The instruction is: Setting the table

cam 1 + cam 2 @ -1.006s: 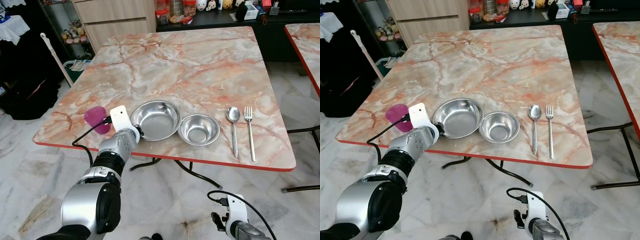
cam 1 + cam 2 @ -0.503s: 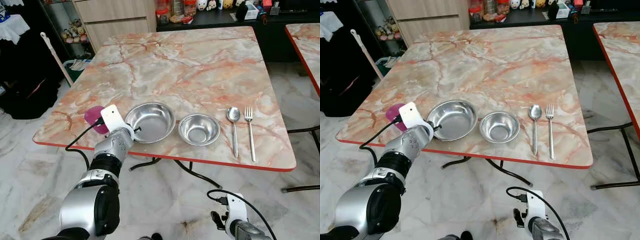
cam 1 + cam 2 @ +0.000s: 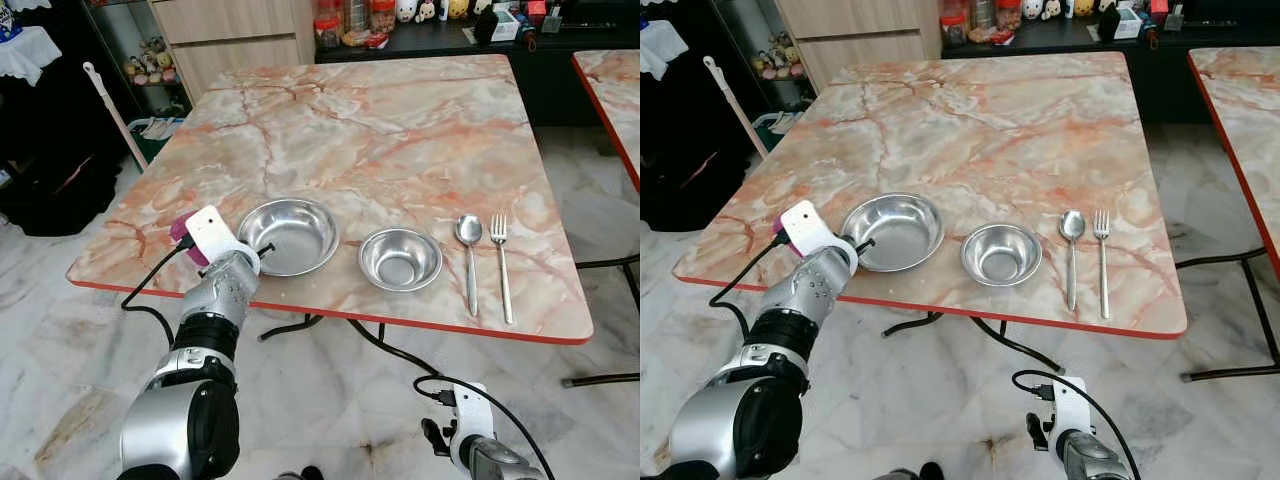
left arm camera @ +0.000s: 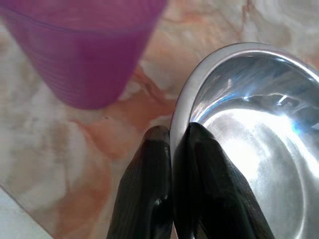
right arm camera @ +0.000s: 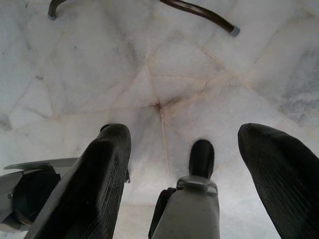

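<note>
On the marble table [image 3: 400, 130] a large steel bowl [image 3: 290, 235] lies near the front edge. My left gripper [image 4: 172, 137] is shut on its left rim, one finger inside and one outside. A purple cup [image 4: 79, 47] stands just left of the bowl, partly hidden behind my left wrist [image 3: 215, 240]. A smaller steel bowl [image 3: 400, 259] sits to the right of the large one, then a spoon [image 3: 469, 250] and a fork [image 3: 500, 262] lie side by side. My right gripper [image 5: 184, 164] hangs open low over the floor.
A second marble table [image 3: 610, 90] stands at the right. Behind are a wooden cabinet [image 3: 235, 40] and a dark counter with jars and toys [image 3: 420, 15]. A white pole [image 3: 110, 110] leans at the left. The table's red front edge [image 3: 400, 325] is close to the bowls.
My left gripper has dragged the large bowl to the left, away from the small bowl and toward the purple cup. The right arm has not moved.
</note>
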Robot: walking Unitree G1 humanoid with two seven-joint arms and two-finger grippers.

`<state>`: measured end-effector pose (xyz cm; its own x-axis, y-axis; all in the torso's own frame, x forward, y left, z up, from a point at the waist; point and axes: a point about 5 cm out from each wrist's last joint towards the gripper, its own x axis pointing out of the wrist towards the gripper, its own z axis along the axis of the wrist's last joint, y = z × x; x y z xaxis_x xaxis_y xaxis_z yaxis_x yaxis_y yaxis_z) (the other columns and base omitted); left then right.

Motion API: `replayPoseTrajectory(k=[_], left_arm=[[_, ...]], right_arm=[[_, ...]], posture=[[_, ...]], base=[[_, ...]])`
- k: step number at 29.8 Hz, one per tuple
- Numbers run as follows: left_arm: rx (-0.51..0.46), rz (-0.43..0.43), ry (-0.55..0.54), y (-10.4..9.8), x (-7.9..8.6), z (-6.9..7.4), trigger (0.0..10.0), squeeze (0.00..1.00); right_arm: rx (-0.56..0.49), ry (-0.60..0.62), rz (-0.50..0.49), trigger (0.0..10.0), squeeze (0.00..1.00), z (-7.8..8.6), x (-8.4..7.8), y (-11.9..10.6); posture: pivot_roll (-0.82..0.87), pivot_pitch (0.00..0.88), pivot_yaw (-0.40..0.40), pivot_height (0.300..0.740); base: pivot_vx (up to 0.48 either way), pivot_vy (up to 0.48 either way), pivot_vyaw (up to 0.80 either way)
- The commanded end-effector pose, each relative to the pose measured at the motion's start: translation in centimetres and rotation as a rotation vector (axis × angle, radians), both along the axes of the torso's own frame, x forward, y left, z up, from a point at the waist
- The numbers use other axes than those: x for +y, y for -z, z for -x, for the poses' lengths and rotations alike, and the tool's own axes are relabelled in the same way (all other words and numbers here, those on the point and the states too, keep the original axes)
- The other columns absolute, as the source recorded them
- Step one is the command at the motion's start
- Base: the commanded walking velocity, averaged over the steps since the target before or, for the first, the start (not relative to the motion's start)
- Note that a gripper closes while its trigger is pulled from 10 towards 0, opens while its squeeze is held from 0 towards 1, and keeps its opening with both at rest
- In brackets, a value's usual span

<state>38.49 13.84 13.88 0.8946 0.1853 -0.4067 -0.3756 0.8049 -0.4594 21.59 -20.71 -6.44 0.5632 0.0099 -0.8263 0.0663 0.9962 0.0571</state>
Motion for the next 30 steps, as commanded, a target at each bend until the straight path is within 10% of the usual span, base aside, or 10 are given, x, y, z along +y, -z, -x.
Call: replayPoseTrajectory(k=[1,2,14,22,30], left_arm=[[-0.090,0.005,-0.015,-0.7,0.8,0.1,1.6,0.00],[-0.173,0.022,0.005,-1.6,0.7,0.0,9.6,0.00],[-0.459,-0.024,0.078,-3.4,0.5,0.8,10.0,0.00],[-0.660,-0.352,0.184,-6.3,0.4,0.8,10.0,0.00],[-0.731,-0.469,0.145,-7.0,3.0,1.5,10.0,0.00]], right_arm=[[0.005,-0.013,-0.006,10.0,0.00,-0.3,0.4,-0.1],[0.002,-0.015,-0.004,10.0,0.00,-0.5,0.4,-0.2],[-0.077,-0.008,0.009,10.0,0.00,-2.1,0.1,-1.3],[-0.165,0.035,0.005,10.0,0.00,-3.2,0.0,-2.2],[-0.245,0.081,0.000,10.0,0.00,-3.6,0.0,-2.5]], posture=[[-0.03,0.048,0.127,0.740],[-0.03,0.041,0.123,0.740],[-0.02,0.012,0.095,0.740],[-0.02,0.003,0.087,0.740],[-0.03,0.000,0.095,0.740]], base=[[0.000,0.000,0.00],[0.000,0.000,0.00],[0.000,0.000,0.00],[0.000,0.000,0.00],[0.000,0.000,0.00]])
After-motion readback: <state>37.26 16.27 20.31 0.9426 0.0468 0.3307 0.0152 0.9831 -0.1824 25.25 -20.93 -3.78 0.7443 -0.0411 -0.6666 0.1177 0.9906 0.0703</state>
